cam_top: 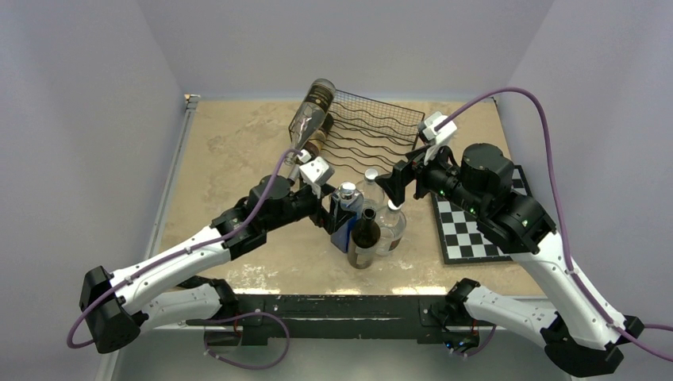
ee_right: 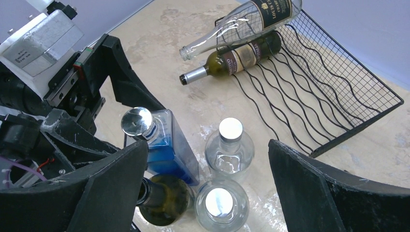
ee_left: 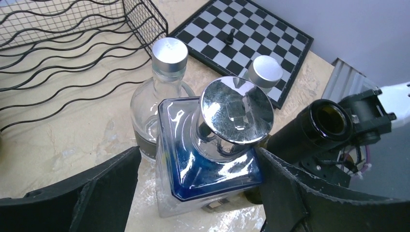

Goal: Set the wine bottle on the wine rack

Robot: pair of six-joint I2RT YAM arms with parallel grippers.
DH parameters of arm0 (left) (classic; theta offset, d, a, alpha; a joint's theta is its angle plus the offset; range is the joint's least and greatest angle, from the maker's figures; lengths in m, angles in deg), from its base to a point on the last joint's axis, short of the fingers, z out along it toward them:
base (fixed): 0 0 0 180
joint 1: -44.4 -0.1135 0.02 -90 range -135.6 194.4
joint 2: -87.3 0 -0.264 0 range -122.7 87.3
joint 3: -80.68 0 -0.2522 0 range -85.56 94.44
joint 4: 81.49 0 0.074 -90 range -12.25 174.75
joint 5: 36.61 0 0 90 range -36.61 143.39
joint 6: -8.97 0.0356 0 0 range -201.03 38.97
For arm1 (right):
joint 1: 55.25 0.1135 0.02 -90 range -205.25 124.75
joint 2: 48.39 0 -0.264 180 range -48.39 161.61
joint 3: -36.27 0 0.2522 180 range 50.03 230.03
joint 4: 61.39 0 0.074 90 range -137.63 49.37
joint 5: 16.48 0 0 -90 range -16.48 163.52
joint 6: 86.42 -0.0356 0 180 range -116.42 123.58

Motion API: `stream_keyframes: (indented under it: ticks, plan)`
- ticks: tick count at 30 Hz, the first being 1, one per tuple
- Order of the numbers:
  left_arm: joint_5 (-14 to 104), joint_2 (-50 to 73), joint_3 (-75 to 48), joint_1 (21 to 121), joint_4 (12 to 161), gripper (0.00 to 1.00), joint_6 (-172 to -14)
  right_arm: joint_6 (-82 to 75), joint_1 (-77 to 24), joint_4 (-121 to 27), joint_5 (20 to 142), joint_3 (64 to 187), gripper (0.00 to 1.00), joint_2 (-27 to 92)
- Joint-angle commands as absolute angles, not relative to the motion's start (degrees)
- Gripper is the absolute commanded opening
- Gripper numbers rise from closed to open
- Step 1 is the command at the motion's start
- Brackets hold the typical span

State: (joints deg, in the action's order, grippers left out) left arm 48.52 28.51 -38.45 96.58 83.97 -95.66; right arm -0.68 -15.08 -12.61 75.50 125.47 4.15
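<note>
tan mottled tabletop [cam_top: 230, 159] boxed by pale lilac walls [cam_top: 79, 119], black wire-mesh wine rack [cam_top: 381, 131] at the far edge cradling two lying bottles [ee_right: 232, 60] at its left end, black-and-white chessboard [cam_top: 468, 230] near the right edge. mid-table, an upright cluster: blue square bottle [ee_right: 169, 145], dark open-necked wine bottle [cam_top: 364, 234], two clear round capped bottles [ee_right: 230, 152]. left gripper [ee_left: 199, 152] spread open astride the blue bottle, right gripper [ee_right: 208, 145] gaping above the cluster; open tabletop along the left.

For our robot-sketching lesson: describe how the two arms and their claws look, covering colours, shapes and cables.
The left arm and right arm have white shells and black joints. A purple cable runs along each. Small green lights dot the right arm's joints. The left claw and right claw each have two broad, black, wedge-shaped fingers.
</note>
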Motion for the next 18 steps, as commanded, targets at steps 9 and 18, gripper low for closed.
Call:
stream_keyframes:
  ticks: [9,18]
  plan:
    - [66.9,27.9,-43.9,105.0,95.5,0.79,-93.0,-0.2,-15.2,-15.4,73.7,124.7,0.99,4.5]
    - [71.6,25.8,-46.2,108.3,102.6,0.64,-88.4,0.3,-15.2,-14.6,73.7,125.2,0.99,4.8]
